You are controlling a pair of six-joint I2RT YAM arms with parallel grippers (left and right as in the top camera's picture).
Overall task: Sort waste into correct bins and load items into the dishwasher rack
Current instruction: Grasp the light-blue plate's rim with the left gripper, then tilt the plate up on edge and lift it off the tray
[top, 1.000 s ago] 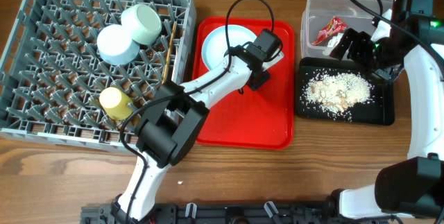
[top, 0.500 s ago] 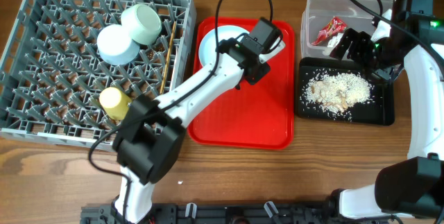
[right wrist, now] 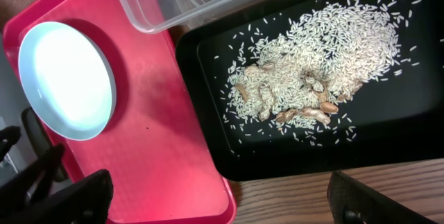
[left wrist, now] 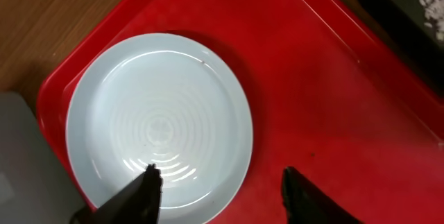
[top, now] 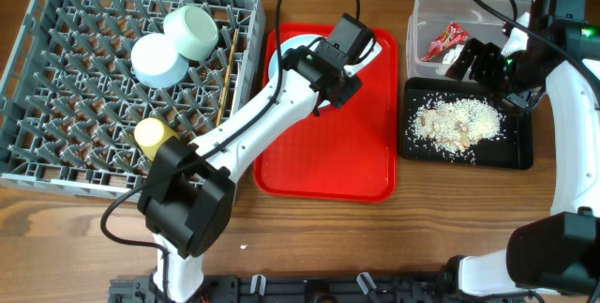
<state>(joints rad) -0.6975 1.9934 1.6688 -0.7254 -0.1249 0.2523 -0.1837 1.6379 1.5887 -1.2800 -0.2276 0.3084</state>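
Observation:
The white plate [left wrist: 159, 123] lies at the far left of the red tray [left wrist: 333, 113]. My left gripper [left wrist: 220, 179] hangs open over the plate's rim, one fingertip above the plate and the other above the tray, holding nothing. The grey rack [top: 141, 187] holds two pale bowls [top: 155, 59], a yellow cup [top: 155, 139] and chopsticks [top: 227, 78]. The clear tub [top: 441, 10] holds the red wrapper [top: 445, 40]. Rice and food scraps [right wrist: 312, 64] cover the black tray [right wrist: 388, 141]. My right gripper [right wrist: 222, 193] is open and empty above the black tray's back edge.
In the overhead view the left arm [top: 253, 125] stretches from the table's front edge across the rack's corner and the red tray. The black tray sits just right of the red tray [top: 328, 153], with the clear tub behind it.
My left gripper has risen over the plate, and has opened from shut. The right arm has not moved.

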